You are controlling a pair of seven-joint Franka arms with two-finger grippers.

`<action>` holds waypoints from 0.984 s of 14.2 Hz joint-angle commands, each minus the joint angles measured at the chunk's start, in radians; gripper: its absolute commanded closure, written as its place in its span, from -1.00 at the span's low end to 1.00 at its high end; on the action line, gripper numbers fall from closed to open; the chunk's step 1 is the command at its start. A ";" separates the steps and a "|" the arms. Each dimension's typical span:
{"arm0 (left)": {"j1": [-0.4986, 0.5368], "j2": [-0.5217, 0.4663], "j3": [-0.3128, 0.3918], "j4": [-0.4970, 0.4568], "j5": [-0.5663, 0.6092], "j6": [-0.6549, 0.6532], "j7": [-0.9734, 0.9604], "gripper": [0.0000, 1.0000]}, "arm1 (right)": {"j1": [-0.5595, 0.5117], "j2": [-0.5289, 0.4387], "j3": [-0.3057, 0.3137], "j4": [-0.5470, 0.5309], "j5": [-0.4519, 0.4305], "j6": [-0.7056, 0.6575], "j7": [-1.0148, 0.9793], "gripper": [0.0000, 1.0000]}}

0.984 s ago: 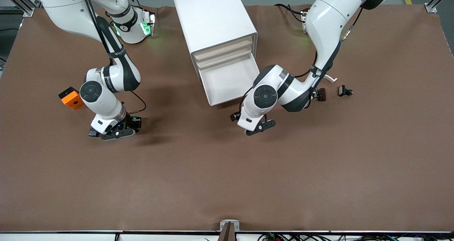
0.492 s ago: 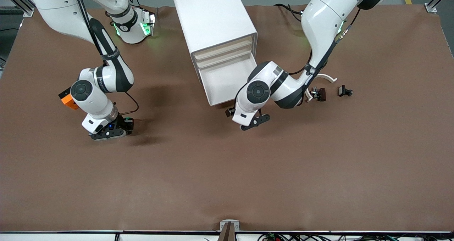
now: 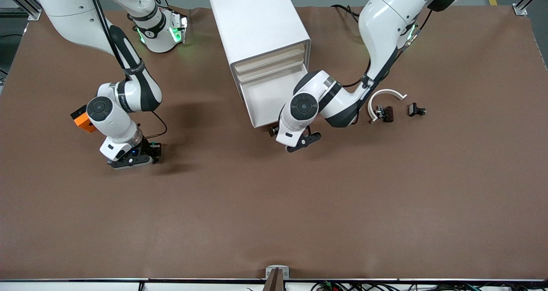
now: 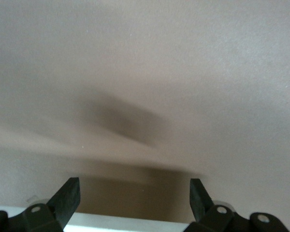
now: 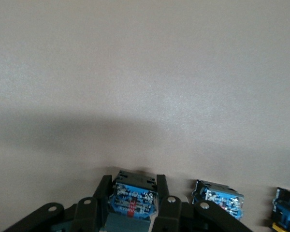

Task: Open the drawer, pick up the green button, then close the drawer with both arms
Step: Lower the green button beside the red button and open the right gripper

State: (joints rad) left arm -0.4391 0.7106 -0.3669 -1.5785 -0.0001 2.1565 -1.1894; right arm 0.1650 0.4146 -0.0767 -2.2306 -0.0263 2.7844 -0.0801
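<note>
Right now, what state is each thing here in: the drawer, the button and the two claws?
drawer: pulled open, looks empty.
button: gripped, low over the table.
right end effector: shut on the button.
left end effector: open, holding nothing, by the drawer's front edge.
cabinet: upper drawers shut.

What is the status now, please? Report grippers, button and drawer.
Right gripper shut on the button, low over the table. Left gripper open at the drawer front. Drawer open, nothing blocking.
</note>
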 commanded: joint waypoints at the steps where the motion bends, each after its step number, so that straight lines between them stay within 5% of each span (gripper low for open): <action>1: -0.007 -0.002 -0.007 -0.011 -0.001 0.013 -0.032 -1.00 | -0.024 0.000 0.022 -0.015 -0.012 0.020 -0.003 1.00; 10: -0.007 0.000 -0.052 -0.032 -0.043 0.005 -0.153 -1.00 | -0.022 0.012 0.029 -0.017 -0.006 0.017 0.002 1.00; 11: -0.006 0.000 -0.069 -0.035 -0.055 0.002 -0.163 -1.00 | -0.022 0.012 0.031 -0.017 -0.006 0.015 0.000 0.85; 12: -0.007 0.000 -0.072 -0.040 -0.061 0.002 -0.171 -1.00 | -0.022 0.013 0.031 -0.015 -0.006 0.015 -0.001 -0.58; 13: -0.007 0.000 -0.075 -0.041 -0.064 -0.004 -0.182 -1.00 | -0.024 0.013 0.031 -0.014 -0.007 0.015 -0.003 -1.00; 14: -0.007 0.000 -0.076 -0.041 -0.064 -0.018 -0.188 -1.00 | -0.025 0.012 0.031 -0.012 -0.006 0.015 -0.003 -1.00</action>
State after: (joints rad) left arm -0.4486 0.7122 -0.4301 -1.6135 -0.0435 2.1532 -1.3524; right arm 0.1650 0.4316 -0.0652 -2.2361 -0.0262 2.7891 -0.0800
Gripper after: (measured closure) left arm 0.000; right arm 0.427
